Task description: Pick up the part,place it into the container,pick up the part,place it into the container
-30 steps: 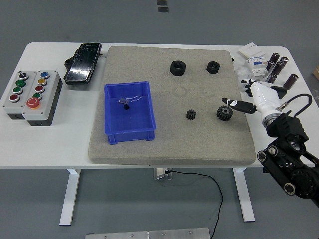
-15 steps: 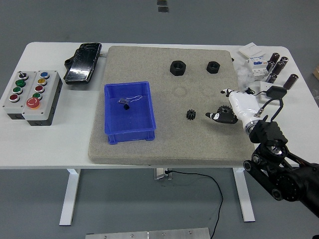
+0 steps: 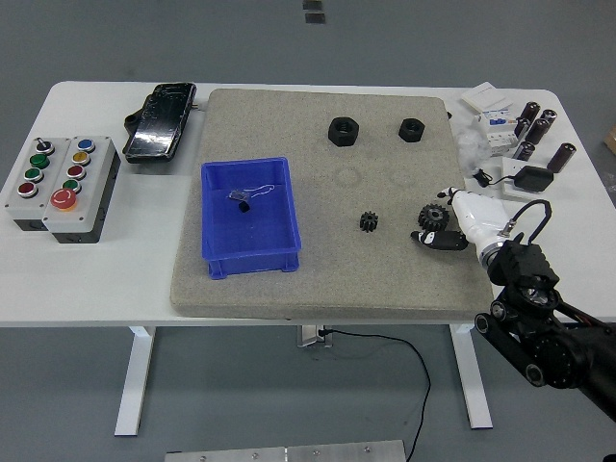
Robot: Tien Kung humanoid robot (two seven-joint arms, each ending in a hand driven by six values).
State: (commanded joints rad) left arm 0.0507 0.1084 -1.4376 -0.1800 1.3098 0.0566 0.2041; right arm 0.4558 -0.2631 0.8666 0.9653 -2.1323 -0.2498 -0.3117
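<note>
Nearest, at the right edge of the mat (image 3: 289, 289), the right robot hand (image 3: 450, 229) comes in low from the lower right, white with black fingertips (image 3: 428, 238). The fingertips lie on either side of the large gear (image 3: 434, 217), one at its near side and another at its far right; whether they touch it cannot be told, and nothing is lifted. The fingers look loosely extended rather than closed around anything. The left arm is out of view.

The large gear sits flat on the mat, the small gear (image 3: 369, 221) a little to its left, well apart from the blue bin (image 3: 214, 223) on the mat's left half. The bin holds only a small dark bit and a scrap of clear film.

The gears look like rigid metal: dense for their size, hard, unlikely to be damaged. The toothed rim should give fingertips purchase, so a pinch across opposite teeth seems the soundest hold; lying flat, they offer little height to get under.

Farther back, two black nuts (image 3: 344, 130) rest near the mat's far edge.
</note>
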